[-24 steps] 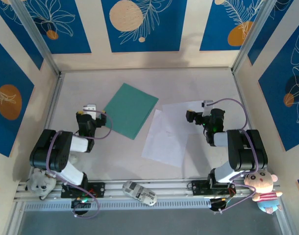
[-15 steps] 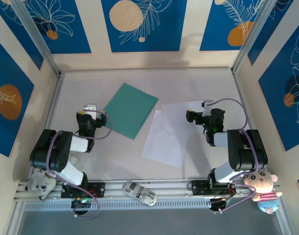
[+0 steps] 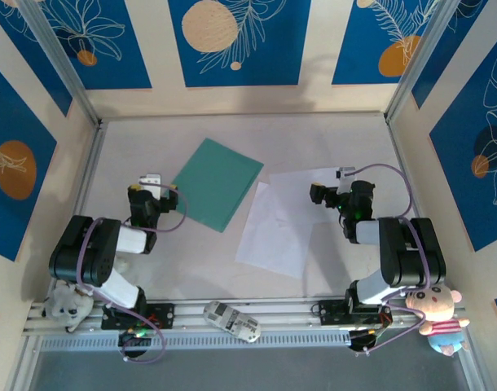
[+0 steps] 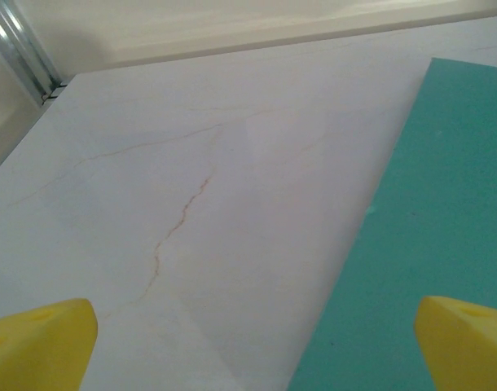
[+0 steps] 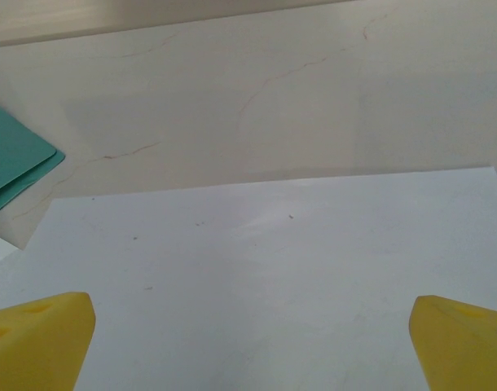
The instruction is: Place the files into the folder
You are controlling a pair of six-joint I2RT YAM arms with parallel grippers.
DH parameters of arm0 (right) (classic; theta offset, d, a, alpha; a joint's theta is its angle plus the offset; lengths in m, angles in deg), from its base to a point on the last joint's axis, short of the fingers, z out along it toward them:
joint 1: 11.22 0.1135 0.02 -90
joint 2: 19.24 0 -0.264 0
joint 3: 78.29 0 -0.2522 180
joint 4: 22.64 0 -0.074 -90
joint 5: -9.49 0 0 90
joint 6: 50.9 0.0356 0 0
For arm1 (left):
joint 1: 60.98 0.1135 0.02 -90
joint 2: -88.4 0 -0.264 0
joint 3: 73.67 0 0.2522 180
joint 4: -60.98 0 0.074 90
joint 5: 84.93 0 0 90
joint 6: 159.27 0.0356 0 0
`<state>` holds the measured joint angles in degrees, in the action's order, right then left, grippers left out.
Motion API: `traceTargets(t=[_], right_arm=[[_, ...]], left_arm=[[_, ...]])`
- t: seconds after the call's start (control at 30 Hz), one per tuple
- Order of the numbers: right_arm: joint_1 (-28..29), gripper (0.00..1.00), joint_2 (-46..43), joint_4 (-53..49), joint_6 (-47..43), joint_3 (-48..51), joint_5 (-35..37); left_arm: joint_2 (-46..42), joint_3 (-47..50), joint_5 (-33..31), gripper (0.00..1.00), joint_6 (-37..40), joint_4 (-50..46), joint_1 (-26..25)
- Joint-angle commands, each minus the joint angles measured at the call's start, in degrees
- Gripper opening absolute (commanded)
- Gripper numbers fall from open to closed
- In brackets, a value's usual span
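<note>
Opening the folder (image 3: 217, 184) looks the step in hand: it lies shut, files (image 3: 285, 220) at its 4 o'clock, left gripper (image 3: 151, 189) at its 9 o'clock, right gripper (image 3: 323, 194) over the files, both with jaws apart and empty; next calls for pinching a cover edge.

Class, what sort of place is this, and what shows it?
Probably a robot test booth: two arms bolted to a rail, blue patterned panels walling the table, folder and files laid out.

Pale marbled table top (image 3: 330, 147) with thin reddish veins, cream walls (image 3: 315, 49) at 9, 12 and 3 o'clock, blue panels (image 3: 265, 49) with white leaf outlines and orange discs, aluminium posts (image 3: 63, 65) at 11 and 1 o'clock, soft even light
</note>
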<state>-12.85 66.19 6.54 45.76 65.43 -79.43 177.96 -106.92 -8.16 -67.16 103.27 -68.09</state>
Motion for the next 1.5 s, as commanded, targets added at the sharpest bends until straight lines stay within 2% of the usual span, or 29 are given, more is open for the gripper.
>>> traceTargets(t=[0.0, 0.13, 0.3, 0.4, 0.5, 0.67, 0.87, 0.97, 1.17, 1.47], right_arm=[[-1.39, 0.99, -5.87, -5.08, 1.34, -2.42, -1.31], [-2.33, 0.99, -14.43, -12.71, 3.33, -3.27, -3.16], [-2.43, 0.99, -22.25, -30.6, 14.48, -10.82, -7.03], [-1.51, 0.99, -24.61, -35.21, 23.6, -13.23, -11.89], [0.85, 0.99, -24.93, -39.63, 32.78, -15.95, -13.37], [7.55, 0.99, -19.71, -42.62, 39.22, -20.45, -18.3], [18.65, 0.99, -10.29, -41.32, 43.62, -25.16, -16.17], [22.42, 1.0, -4.05, -39.48, 45.44, -27.87, -16.2], [26.78, 0.97, 8.69, -36.63, 49.8, -34.68, -18.79], [30.98, 0.93, 23.2, -36.54, 53.62, -44.86, -19.89]], left_arm=[[-5.03, 0.57, 1.28, 1.0, 1.06, -1.45, 0.57], [-13.54, -3.26, 0.12, 1.0, 0.17, -15.99, 0.54], [-20.33, -11.54, -1.74, 1.0, -7.3, -32.34, 0.02], [-20.22, -20.45, -1.12, 1.0, -13.16, -46.24, -0.14], [-16.15, -29.93, 4.46, 1.0, -17.26, -58.08, -0.35], [-6.64, -42.27, 14.42, 1.0, -20.98, -69.77, -0.31], [5.27, -53.73, 18.44, 1.0, -20.2, -79.1, -0.01], [10.67, -58.81, 20.19, 1.0, -19.62, -82.63, 0.59], [20.19, -66.98, 23.63, 1.0, -19.31, -89.28, 2.4], [25.37, -69.81, 26.12, 1.0, -18.81, -93.05, 3.64]])
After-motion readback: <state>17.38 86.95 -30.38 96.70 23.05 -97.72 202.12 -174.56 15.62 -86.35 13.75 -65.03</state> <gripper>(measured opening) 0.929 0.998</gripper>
